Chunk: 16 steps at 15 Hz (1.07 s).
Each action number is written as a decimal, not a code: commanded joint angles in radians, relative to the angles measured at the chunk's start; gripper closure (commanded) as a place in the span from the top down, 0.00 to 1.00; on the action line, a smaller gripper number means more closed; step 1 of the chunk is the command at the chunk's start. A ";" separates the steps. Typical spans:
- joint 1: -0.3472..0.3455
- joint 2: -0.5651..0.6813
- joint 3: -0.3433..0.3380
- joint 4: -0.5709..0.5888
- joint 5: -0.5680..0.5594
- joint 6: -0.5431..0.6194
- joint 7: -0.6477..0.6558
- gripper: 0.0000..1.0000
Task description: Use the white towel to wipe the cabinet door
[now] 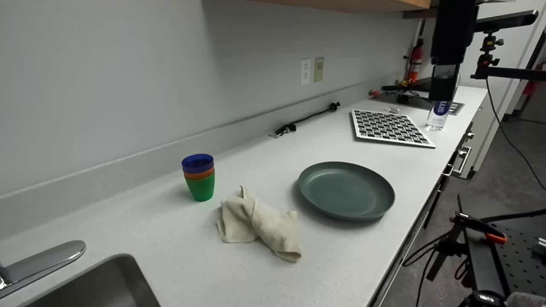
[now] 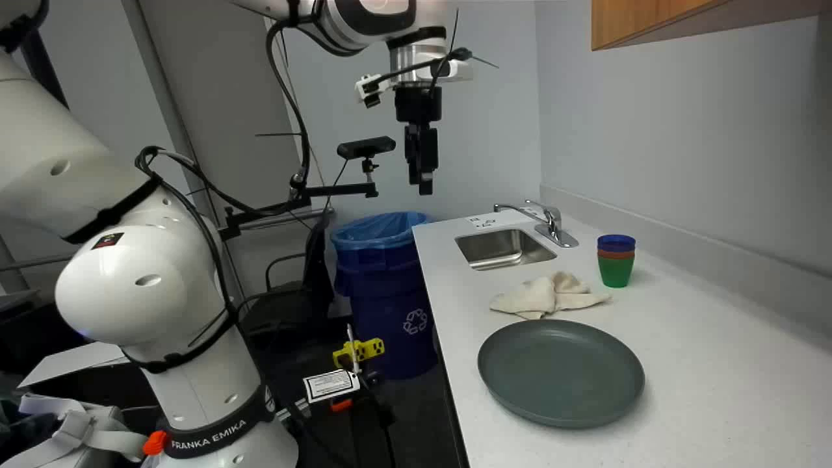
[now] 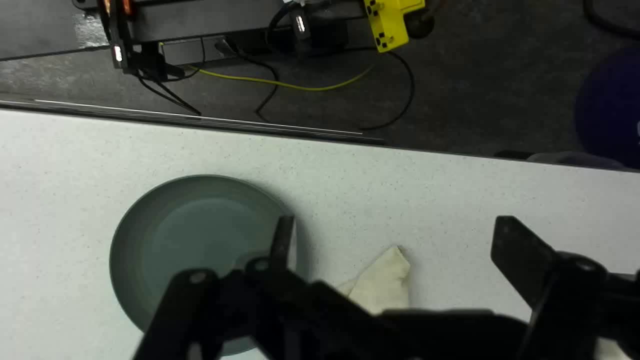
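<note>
The off-white towel lies crumpled on the counter in both exterior views [image 1: 266, 224] [image 2: 546, 296], between the sink and the green plate. In the wrist view the towel [image 3: 382, 285] is partly hidden by the gripper's body. My gripper [image 3: 395, 225] is open and empty, its fingers wide apart. In both exterior views the gripper [image 1: 444, 87] [image 2: 421, 179] hangs pointing down, well above the counter and apart from the towel. A wooden wall cabinet [image 2: 640, 23] shows at the top of an exterior view. In the other view mostly its underside [image 1: 354, 5] shows.
A dark green plate [image 1: 346, 190] lies beside the towel. Stacked cups [image 1: 201, 187] stand near the wall. A sink [image 2: 504, 249] with a faucet [image 2: 551, 224] is at the counter's end. A checkered board [image 1: 388, 128] and water bottle [image 1: 436, 119] stand farther along. The counter edge [image 3: 300, 135] borders the floor.
</note>
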 commanded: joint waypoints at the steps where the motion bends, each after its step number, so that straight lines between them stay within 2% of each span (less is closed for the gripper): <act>1: 0.002 0.002 -0.002 0.002 -0.001 -0.002 0.001 1.00; 16: -0.002 0.018 -0.001 0.008 -0.014 0.011 -0.002 1.00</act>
